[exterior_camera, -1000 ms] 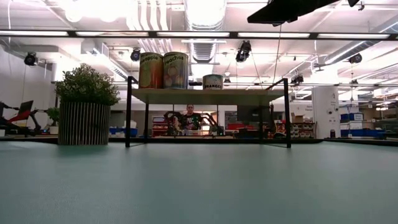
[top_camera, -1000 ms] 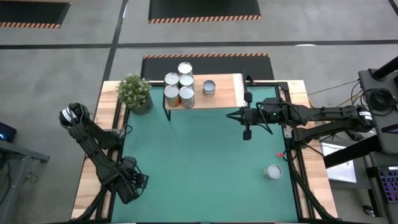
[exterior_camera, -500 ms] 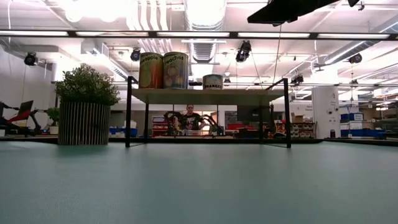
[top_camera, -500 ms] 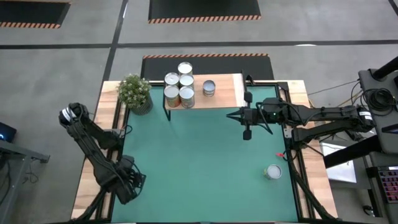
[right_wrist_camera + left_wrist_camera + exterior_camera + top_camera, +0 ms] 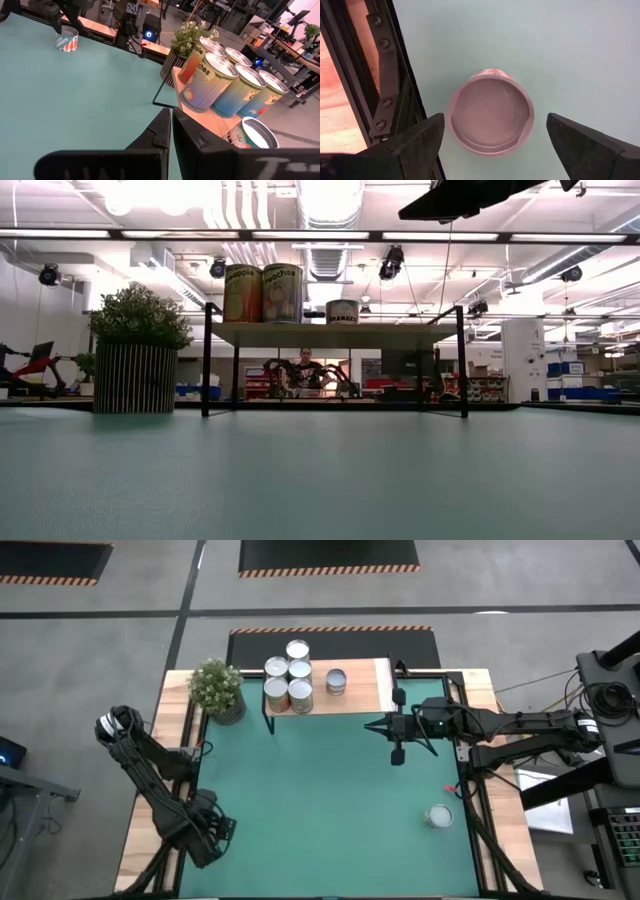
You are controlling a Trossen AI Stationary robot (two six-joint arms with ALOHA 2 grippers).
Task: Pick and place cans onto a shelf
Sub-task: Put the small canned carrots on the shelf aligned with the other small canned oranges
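The light-wood shelf (image 5: 360,690) stands on black legs at the table's far edge and bears several cans (image 5: 289,680) and one low can (image 5: 336,681). They also show in the low view (image 5: 262,292). My left gripper (image 5: 207,830) is open at the near left, pointing down, with a finger on either side of a silvery-topped can (image 5: 490,112) standing on the green mat; the fingers do not touch it. That can has a red and white label (image 5: 66,40). Another can (image 5: 438,816) stands at the near right. My right gripper (image 5: 370,725) is shut and empty, raised beside the shelf.
A potted plant (image 5: 217,688) stands at the far left beside the shelf. Black frame rails (image 5: 380,75) run along the table's left edge close to my left gripper. The green mat (image 5: 330,800) lies open in the middle. A person (image 5: 303,368) is in the room behind.
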